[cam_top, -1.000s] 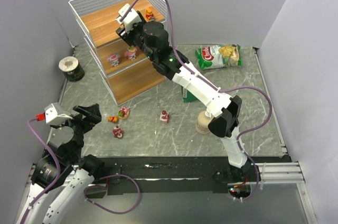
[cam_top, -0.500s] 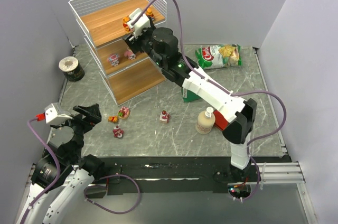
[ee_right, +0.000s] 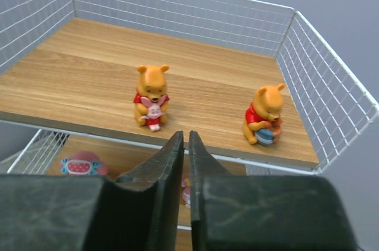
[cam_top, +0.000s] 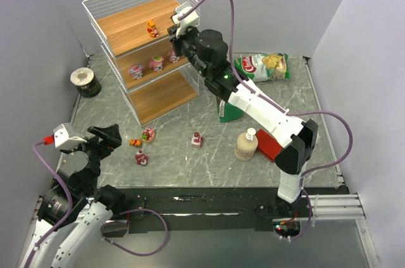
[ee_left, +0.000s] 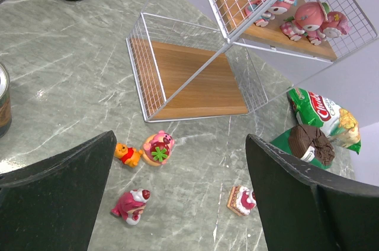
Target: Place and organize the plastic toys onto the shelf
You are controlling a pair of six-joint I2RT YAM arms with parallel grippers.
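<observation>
The shelf (cam_top: 130,24) stands at the back left. On its top tier stand a bear hugging a piglet (ee_right: 151,97) and a bear with a pot (ee_right: 265,115). My right gripper (ee_right: 182,135) is shut on nothing, just outside the top tier's front edge (cam_top: 176,33). Three pink toys (cam_top: 157,62) sit on the middle tier. On the table lie a small orange bear (ee_left: 127,154), a round pink toy (ee_left: 159,147), a pink bear (ee_left: 131,204) and a cake slice (ee_left: 242,199). My left gripper (ee_left: 180,138) hangs open above them, holding nothing.
A chip bag (cam_top: 262,66) lies at the back right. A green box (cam_top: 228,111), a cream bottle (cam_top: 245,145) and a red box (cam_top: 269,148) stand under the right arm. A dark tin (cam_top: 85,81) sits left of the shelf.
My right gripper drew back to the right off the top tier and closed, leaving the bear with the piglet standing there. The left arm has not moved.
</observation>
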